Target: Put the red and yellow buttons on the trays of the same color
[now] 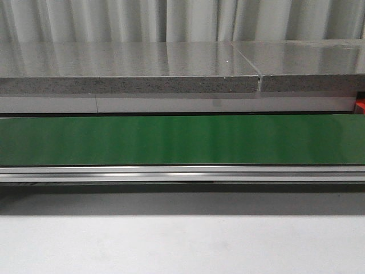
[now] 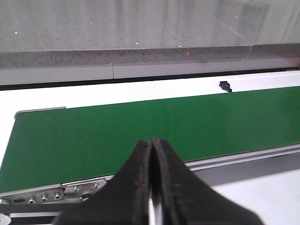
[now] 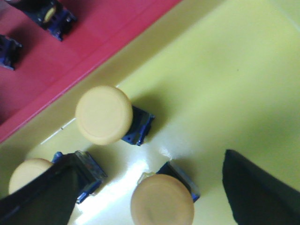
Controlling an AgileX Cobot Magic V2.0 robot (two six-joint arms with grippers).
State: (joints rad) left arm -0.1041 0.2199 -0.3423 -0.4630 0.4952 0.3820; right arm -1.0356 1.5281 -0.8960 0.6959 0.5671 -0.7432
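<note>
The left gripper (image 2: 152, 187) is held over the near edge of the green belt (image 2: 154, 129), and its fingers are pressed together with nothing between them. The right gripper (image 3: 150, 187) is spread apart above the yellow tray (image 3: 225, 79). Three yellow buttons are seen in this tray: one (image 3: 104, 115) near the tray's edge, one (image 3: 162, 202) between the fingers, one (image 3: 28, 174) partly hidden by a finger. The red tray (image 3: 70, 47) is lying just beside, and dark button bodies (image 3: 51, 14) are resting in it.
</note>
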